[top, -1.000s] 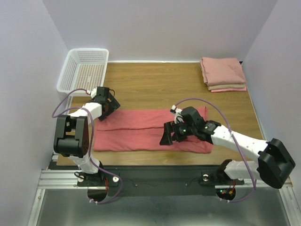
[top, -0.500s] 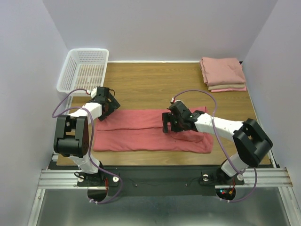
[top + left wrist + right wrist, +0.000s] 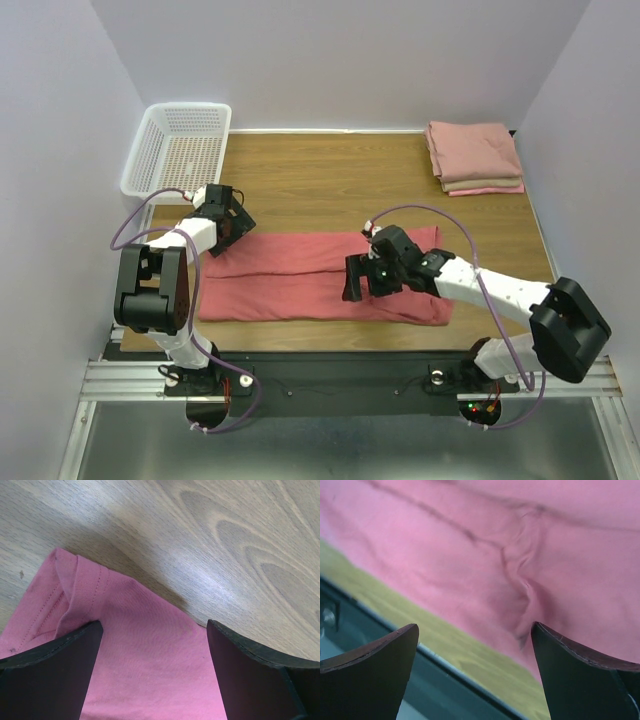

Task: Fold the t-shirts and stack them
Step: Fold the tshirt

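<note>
Nearest the arm bases, the coral-red t-shirt (image 3: pixel 290 285) lies flat as a long band running left to right along the near part of the wooden table (image 3: pixel 320 180). Its near hem sits close to the table's edge. The right gripper (image 3: pixel 356 284) hangs low over the band a little right of its middle. Its jaws are spread wide and hold nothing, and the right wrist view shows only a small pucker of cloth between them. Slightly farther back, the left gripper (image 3: pixel 236 228) sits at the shirt's far left corner, also wide open and empty. The stitched hem corner lies between its fingers, with bare wood just beyond.

The shirt looks already narrowed lengthwise, so the step in hand seems to be the crosswise fold. Next, each gripper would likely need to drop and pinch an edge, probably through all the layers. One end could then be carried over the other without dragging the band askew.

At the far right, a stack of folded t-shirts (image 3: pixel 475 155), salmon-pink over beige, waits for it. A white basket (image 3: pixel 178 150) stands at the far left.
</note>
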Robot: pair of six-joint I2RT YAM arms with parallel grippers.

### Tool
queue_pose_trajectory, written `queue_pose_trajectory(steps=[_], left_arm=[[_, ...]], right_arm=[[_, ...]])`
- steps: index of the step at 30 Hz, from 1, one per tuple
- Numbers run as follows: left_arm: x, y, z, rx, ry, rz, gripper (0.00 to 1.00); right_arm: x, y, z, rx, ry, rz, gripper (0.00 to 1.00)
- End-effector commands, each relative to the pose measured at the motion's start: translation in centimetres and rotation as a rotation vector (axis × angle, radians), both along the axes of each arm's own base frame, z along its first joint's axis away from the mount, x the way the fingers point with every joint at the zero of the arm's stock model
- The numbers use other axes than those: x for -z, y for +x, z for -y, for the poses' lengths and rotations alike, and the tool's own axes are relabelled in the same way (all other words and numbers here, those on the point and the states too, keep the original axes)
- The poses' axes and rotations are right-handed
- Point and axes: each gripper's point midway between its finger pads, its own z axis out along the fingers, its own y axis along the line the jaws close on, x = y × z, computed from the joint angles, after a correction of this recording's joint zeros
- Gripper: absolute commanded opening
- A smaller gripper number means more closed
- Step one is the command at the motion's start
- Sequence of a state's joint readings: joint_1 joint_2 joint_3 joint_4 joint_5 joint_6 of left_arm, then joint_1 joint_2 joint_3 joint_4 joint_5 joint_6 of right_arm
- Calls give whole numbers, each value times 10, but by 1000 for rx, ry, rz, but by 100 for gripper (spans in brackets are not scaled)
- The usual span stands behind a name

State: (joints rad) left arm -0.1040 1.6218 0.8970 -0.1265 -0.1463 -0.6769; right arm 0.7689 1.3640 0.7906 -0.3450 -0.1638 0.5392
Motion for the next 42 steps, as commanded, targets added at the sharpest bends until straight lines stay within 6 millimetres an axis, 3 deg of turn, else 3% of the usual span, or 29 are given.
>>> queue_pose_trajectory(steps=[1, 4, 6, 12, 15, 18, 19, 22, 27, 30, 33, 34, 37, 42], left_arm=[[12, -20, -7, -8, 22, -64, 98], [9, -19, -8, -11, 26, -60, 98], [9, -21, -8, -10, 29, -68, 98], [1, -21, -9, -13, 32, -59, 99], [-11, -16, -11, -9, 45, -56, 98], [-45, 0, -12, -9, 62, -10, 98], [-64, 7, -13, -14, 66, 33, 99], [-91, 6, -23, -53, 104, 63, 98], [-103, 0, -10, -29, 87, 104, 98], [-97, -3, 9, 18, 78, 107, 98], [-78, -8, 30, 66, 63, 81, 98], [-70, -11, 35, 79, 56, 65, 98], [-27, -27, 47, 122, 42, -26, 98], [13, -50, 50, 120, 40, -114, 98]], right_arm=[[7, -37, -11, -106, 86, -89, 100], [19, -47, -9, -107, 63, -109, 100], [11, -50, -13, -125, 76, -82, 100], [-48, -37, -21, -108, 197, 73, 100], [-59, -27, -14, -8, 207, 110, 100], [-54, -11, 6, 160, 141, 124, 100], [-50, -7, 16, 233, 104, 110, 100], [-46, 12, 43, 407, 48, 146, 100], [-25, 26, 82, 614, -15, 111, 100], [-8, 34, 104, 691, -53, 68, 100], [9, 46, 124, 731, -136, 46, 100], [23, 47, 128, 723, -191, 16, 100], [37, 57, 125, 702, -239, -15, 100], [52, 87, 138, 751, -331, -14, 100]])
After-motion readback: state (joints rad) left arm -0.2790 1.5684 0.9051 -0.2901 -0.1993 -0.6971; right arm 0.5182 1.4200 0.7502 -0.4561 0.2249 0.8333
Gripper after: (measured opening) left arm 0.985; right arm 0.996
